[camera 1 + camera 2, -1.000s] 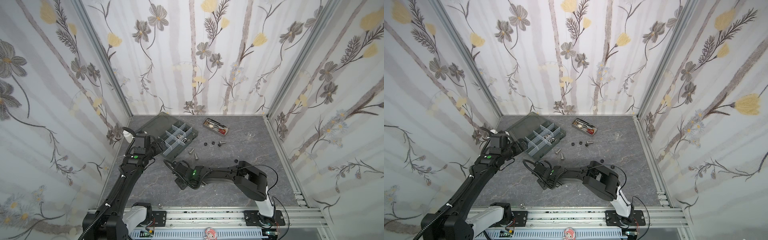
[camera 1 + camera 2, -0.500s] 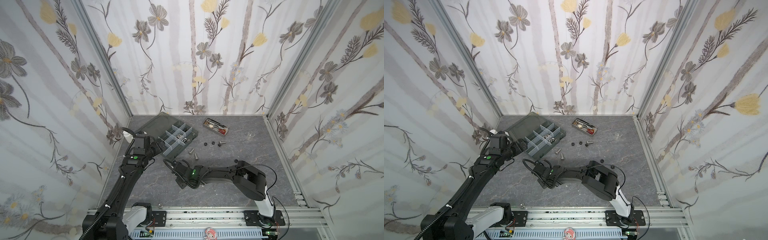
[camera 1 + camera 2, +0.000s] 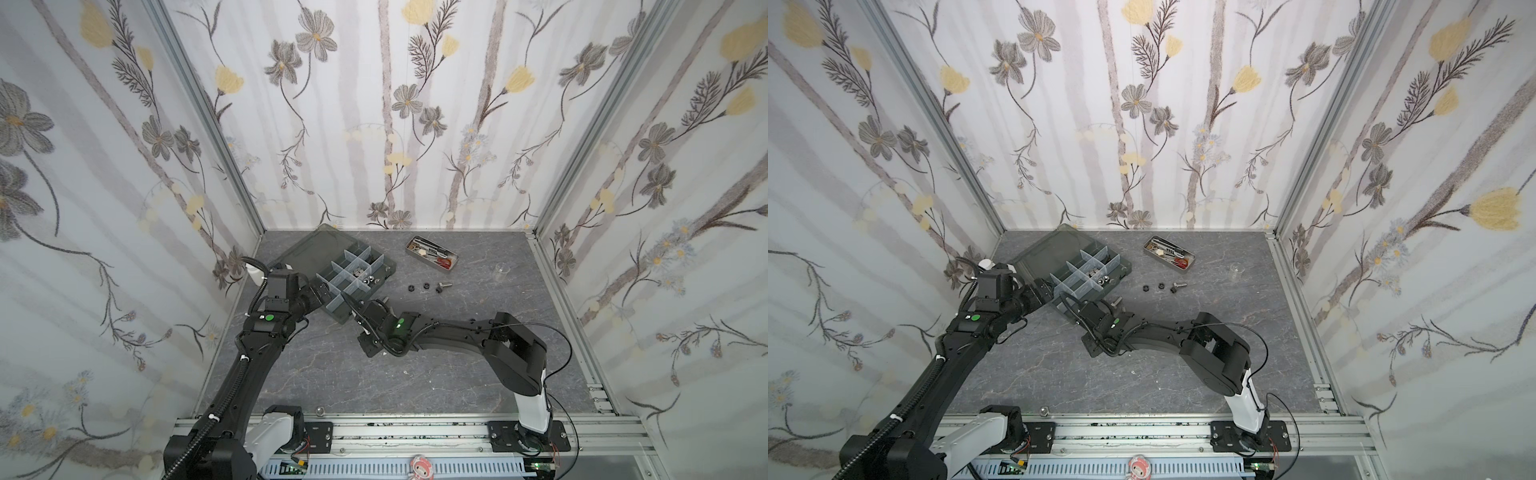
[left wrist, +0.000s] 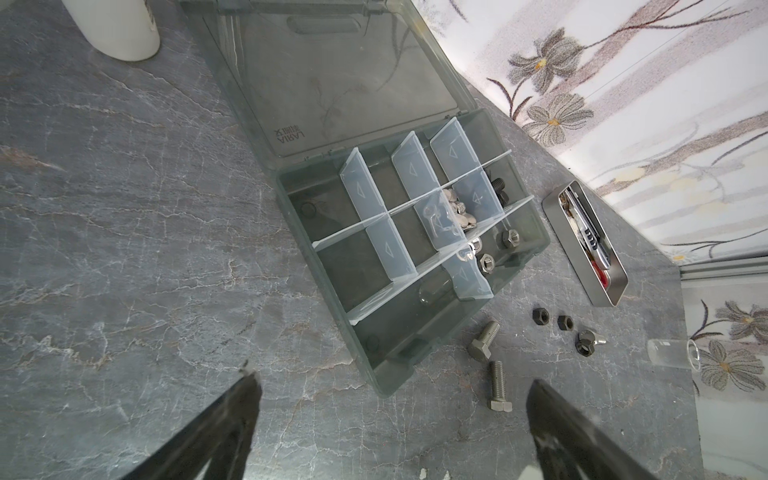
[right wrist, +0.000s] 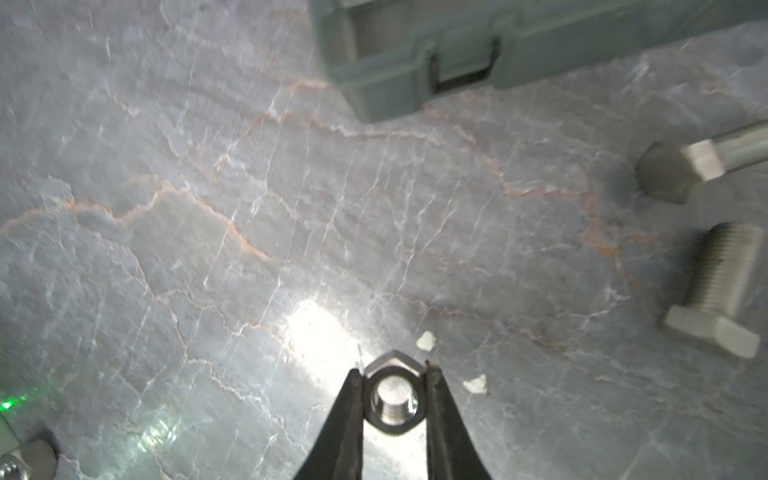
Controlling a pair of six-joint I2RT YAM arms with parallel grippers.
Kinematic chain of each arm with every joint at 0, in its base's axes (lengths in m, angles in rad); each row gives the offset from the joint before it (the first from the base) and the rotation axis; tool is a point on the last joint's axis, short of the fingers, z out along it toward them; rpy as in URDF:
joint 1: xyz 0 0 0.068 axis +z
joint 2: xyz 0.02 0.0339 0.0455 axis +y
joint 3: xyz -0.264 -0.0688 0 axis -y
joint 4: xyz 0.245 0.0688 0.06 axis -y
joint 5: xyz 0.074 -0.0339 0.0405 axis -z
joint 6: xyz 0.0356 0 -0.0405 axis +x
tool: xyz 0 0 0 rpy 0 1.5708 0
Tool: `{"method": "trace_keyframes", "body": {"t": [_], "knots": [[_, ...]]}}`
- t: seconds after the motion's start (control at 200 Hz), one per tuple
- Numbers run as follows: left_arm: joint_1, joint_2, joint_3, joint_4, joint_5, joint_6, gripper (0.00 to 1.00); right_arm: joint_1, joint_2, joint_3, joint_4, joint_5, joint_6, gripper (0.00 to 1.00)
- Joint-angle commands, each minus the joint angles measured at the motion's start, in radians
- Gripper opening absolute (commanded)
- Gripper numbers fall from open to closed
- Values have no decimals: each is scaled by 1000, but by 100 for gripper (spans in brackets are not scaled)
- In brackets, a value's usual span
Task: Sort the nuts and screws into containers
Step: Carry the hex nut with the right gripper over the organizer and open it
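Our right gripper has its two fingers pinched across the flats of a silver nut. The nut lies flat with its threaded hole facing up, at or just above the table; we cannot tell whether it has lifted clear. Just to one side lie two loose screws, their long shafts flat on the stone and well apart from the fingers.

The coming move turns on one thing. The box sits straight ahead of the fingertips, its latch wall facing us. The nuts already in the box lie in the compartments along that same side. Our right arm is the nearer one, and it carries the load.

Our left gripper hangs empty with its jaws spread wide, just off the box's near corner. Farther back three black nuts wait on the table, and beyond them stands the metal tin.

A second ago the right jaws stood half open. Now they are clamped, and in both top views that arm has moved closer to the box. The left arm has barely shifted.
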State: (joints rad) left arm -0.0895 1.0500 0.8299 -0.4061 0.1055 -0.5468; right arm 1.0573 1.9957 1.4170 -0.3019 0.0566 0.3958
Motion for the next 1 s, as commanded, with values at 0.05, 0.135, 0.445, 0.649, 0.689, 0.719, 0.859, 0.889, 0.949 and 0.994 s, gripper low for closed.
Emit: {"method": "trace_keyframes", "body": {"t": [0.05,0.135,0.445,0.649,0.689,0.719,0.859,0.889,0.949,0.994], "knots": [[2,-4,-17,-10,17,16,100,-92,6,83,21,-86,-11,19],[2,-4,-33,-8,20,16,100,-154,37,146,21,-145,-11,19],[2,11,-54,-4,27,37,100,-315,183,370,27,-258,-9,19],[2,5,-68,1,39,44,100,-366,278,482,49,-295,-9,19],[2,9,-67,-5,28,37,100,-374,295,498,56,-303,-4,19],[2,15,-62,-19,12,27,100,-378,306,508,64,-308,-2,19],[2,40,-58,-77,1,-6,100,-392,358,559,83,-321,1,19],[2,41,-58,-85,5,-9,100,-394,366,568,80,-325,2,20],[2,36,-56,-99,11,-14,100,-399,376,573,85,-329,3,20],[2,27,-54,-106,15,-16,100,-402,382,574,86,-328,2,21]]}}
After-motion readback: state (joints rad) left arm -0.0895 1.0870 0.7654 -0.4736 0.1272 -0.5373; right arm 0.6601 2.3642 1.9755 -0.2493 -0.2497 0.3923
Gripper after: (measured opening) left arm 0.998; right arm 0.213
